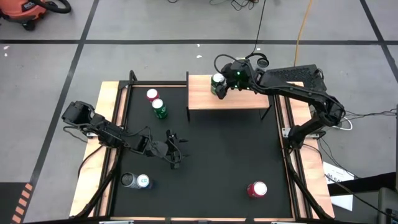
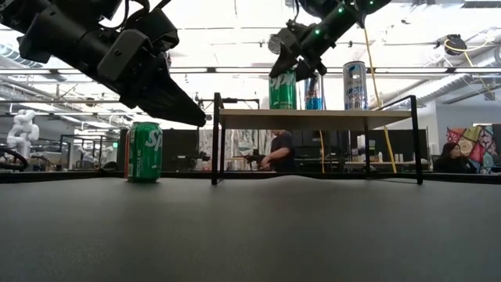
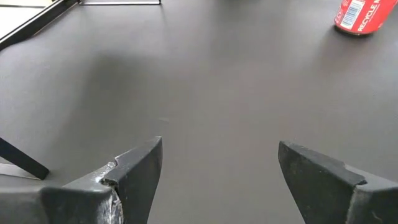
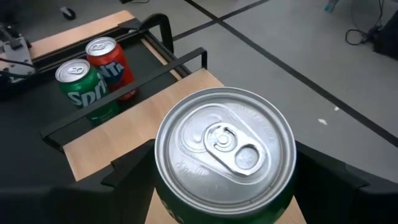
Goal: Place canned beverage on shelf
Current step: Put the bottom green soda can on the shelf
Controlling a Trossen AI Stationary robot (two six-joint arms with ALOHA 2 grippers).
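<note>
The shelf (image 1: pixel 249 99), a light-wood top on thin black legs, stands at the mat's far edge. A green can (image 1: pixel 217 83) stands upright near the shelf's left end, and its silver top fills the right wrist view (image 4: pixel 225 149). My right gripper (image 1: pixel 221 84) is shut on it. My left gripper (image 1: pixel 175 151) hangs open and empty over the left middle of the black mat, with only bare mat between its fingers (image 3: pixel 217 168). My right gripper pinches the green can's upper wall (image 4: pixel 163 186) between its two fingers, one on each side just below the rim. The fingers (image 2: pixel 286 64) slant down from above and from the table's right. The can is upright, with its base on the shelf top (image 2: pixel 313 117).
A red can (image 1: pixel 152 94) and a green Sprite can (image 1: pixel 160 109) stand on the mat left of the shelf. Two cans (image 1: pixel 135 181) stand near the front left and a red can (image 1: pixel 257 189) near the front right. Wooden rails (image 1: pixel 106 143) frame the mat.
</note>
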